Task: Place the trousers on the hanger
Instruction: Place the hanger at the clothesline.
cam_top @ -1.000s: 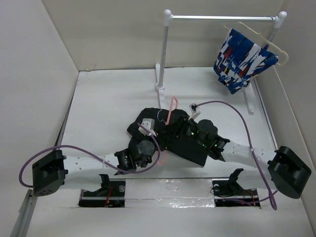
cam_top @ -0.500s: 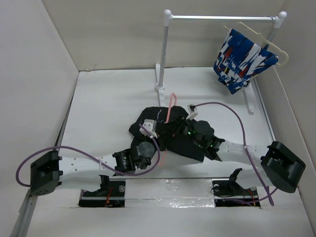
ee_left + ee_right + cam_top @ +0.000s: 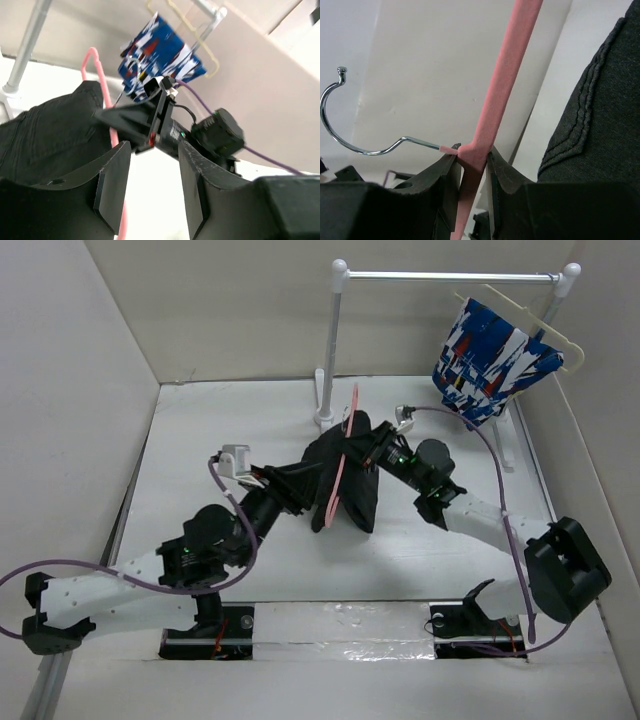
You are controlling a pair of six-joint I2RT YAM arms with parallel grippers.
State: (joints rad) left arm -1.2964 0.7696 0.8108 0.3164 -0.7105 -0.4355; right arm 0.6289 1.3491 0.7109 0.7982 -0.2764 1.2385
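Right fingers (image 3: 442,190) are seen clamped on the hanger (image 3: 506,75) at its neck, just where the metal hook leaves the pink plastic. A grip there is judged to be chosen so that the frame can hang freely below it and the hook is left unobstructed.

The trousers (image 3: 350,490) are draped across the hanger's frame, with dark cloth falling on both sides of the pink line. The bundle is held up over the far middle of the tabletop (image 3: 220,430), near the foot of the left post of the rail (image 3: 450,277). Whether any cloth touches the tabletop cannot be told.

Left fingers (image 3: 112,185) are spread apart close beside the trousers, and nothing is seen pressed between them. The weight appears to be carried by the right arm alone, so the left fingers are judged to have just let go of the cloth and to be about to draw away from it.

Farther out, a patterned garment (image 3: 495,360) in blue, white and red is hung on a cream hanger (image 3: 557,337) at the rail's right end, well apart from the trousers.
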